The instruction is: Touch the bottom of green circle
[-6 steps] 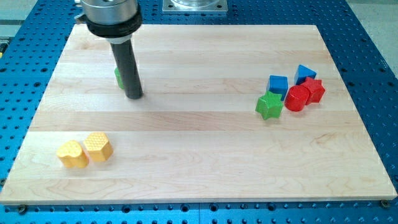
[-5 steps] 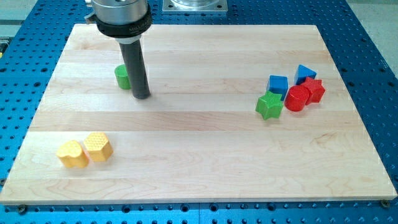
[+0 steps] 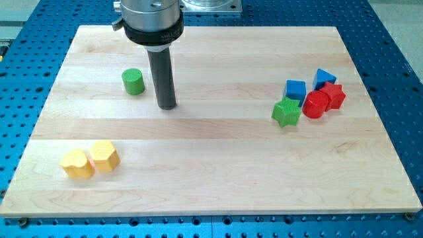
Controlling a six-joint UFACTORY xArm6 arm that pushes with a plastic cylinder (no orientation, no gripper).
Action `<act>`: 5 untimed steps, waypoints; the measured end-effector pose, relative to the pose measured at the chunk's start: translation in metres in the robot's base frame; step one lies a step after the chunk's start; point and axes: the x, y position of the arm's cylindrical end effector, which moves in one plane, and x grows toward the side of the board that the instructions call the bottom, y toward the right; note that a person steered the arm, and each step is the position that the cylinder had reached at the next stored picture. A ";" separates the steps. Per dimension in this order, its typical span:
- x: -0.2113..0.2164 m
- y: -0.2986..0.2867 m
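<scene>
My tip [image 3: 167,106] has slid toward the view's right. It now stands apart from the green circle [image 3: 133,82], to its right and a bit lower. Before, the rod hid part of that block. The tool is only a rod, so it grasps nothing. The green circle sits near the top left of the worktop [image 3: 211,165]. It has not moved.
</scene>
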 end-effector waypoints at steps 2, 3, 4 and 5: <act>-0.001 0.069; 0.007 0.006; 0.000 -0.056; -0.015 -0.076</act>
